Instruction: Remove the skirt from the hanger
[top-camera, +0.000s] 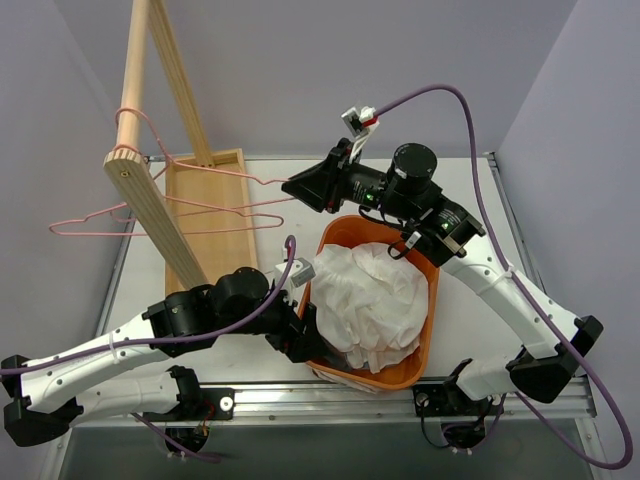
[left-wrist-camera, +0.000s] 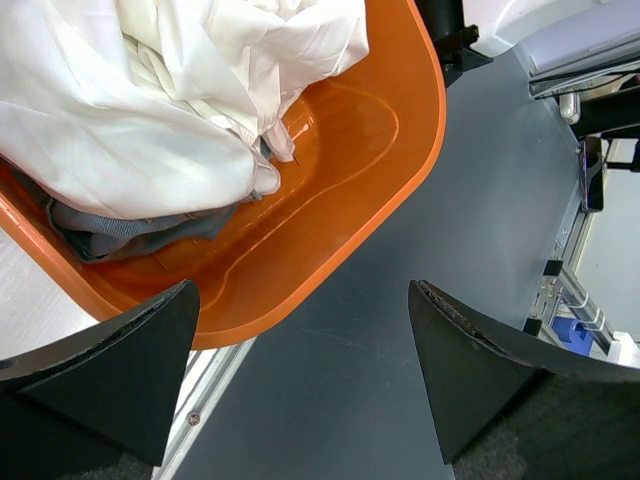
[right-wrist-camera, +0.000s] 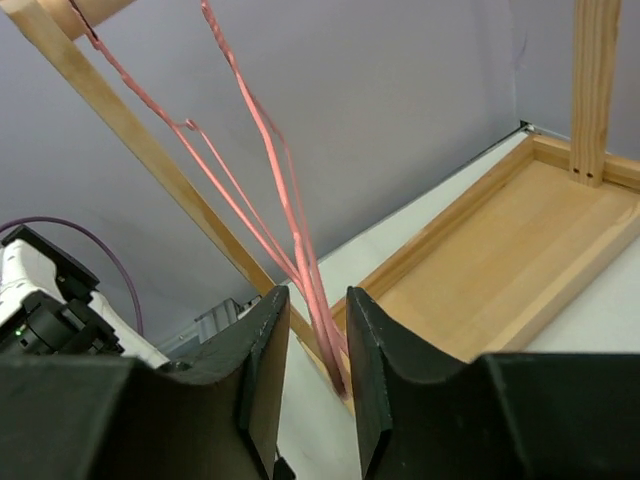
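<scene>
My left claw (left-wrist-camera: 300, 335) gapes wide and empty over the near rim of the orange plastic basket (left-wrist-camera: 400, 170), where the crumpled white skirt (left-wrist-camera: 150, 100) lies. Farther off, my right claw (right-wrist-camera: 318, 330) opens around the thin pink wire hanger (right-wrist-camera: 303, 260).

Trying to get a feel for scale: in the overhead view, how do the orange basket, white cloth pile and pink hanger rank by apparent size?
1. orange basket
2. white cloth pile, inside it
3. pink hanger, unsure: its thin wire spans wider than the basket, but it hangs raised, nearer the camera.
</scene>
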